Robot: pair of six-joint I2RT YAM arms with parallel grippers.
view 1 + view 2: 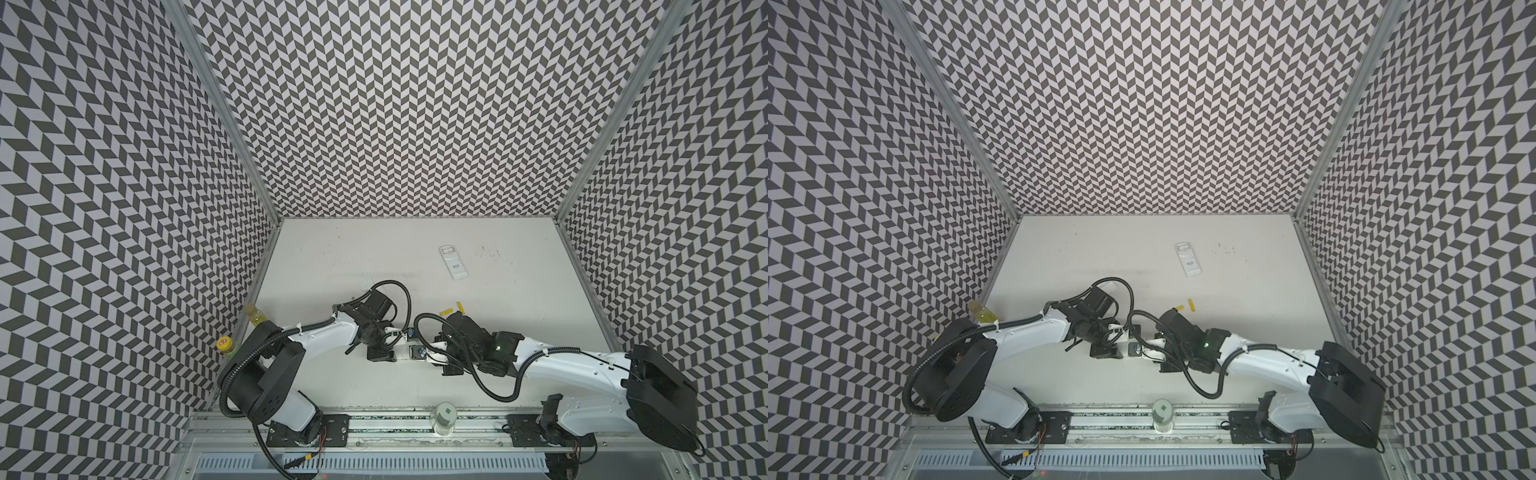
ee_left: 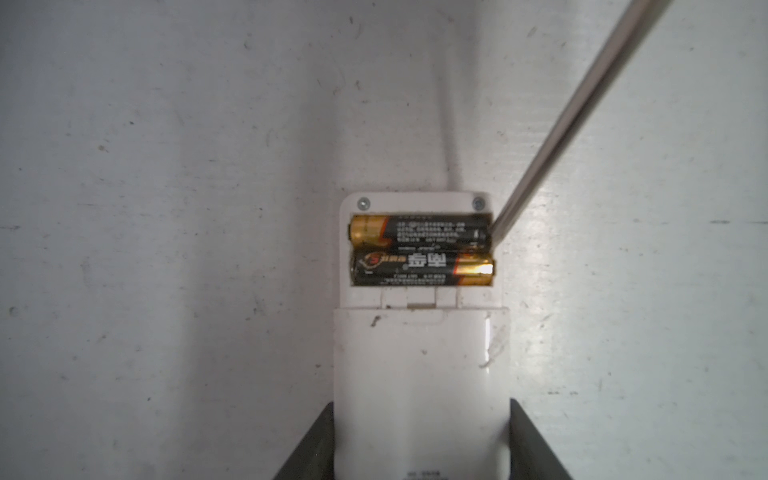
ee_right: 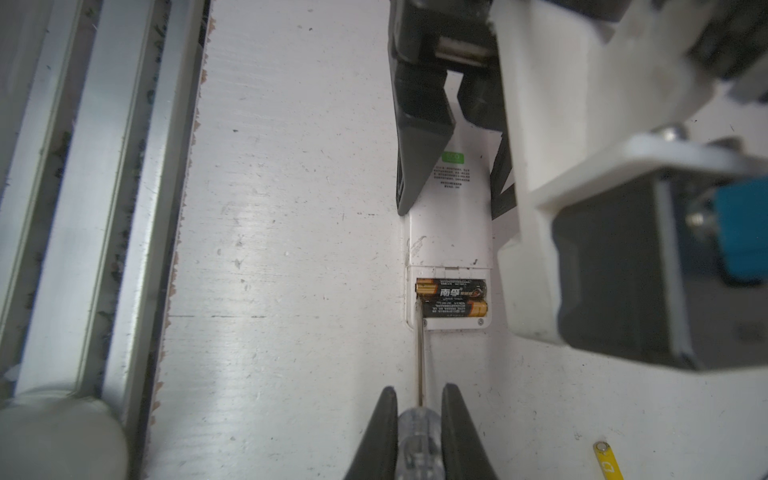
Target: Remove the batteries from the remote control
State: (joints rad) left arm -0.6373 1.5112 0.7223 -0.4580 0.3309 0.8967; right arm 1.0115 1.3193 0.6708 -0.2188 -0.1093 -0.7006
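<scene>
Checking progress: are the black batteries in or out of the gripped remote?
In: both black batteries sit side by side inside the remote, bay exposed.

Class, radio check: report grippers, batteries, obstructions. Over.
Left gripper clamps white remote. Right gripper holds screwdriver, tip at battery end. Two black batteries seated, two yellow batteries out. Nothing blocking.

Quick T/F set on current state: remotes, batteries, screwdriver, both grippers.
1. Two black batteries sit in the open compartment of the remote. True.
2. The left gripper is empty. False: its fingers clamp the remote.
3. The right gripper is shut on the screwdriver, tip at a black battery's end. True.
4. All four batteries lie on the table. False: only two yellow batteries do.
5. A second remote lies apart, farther back. True.
</scene>
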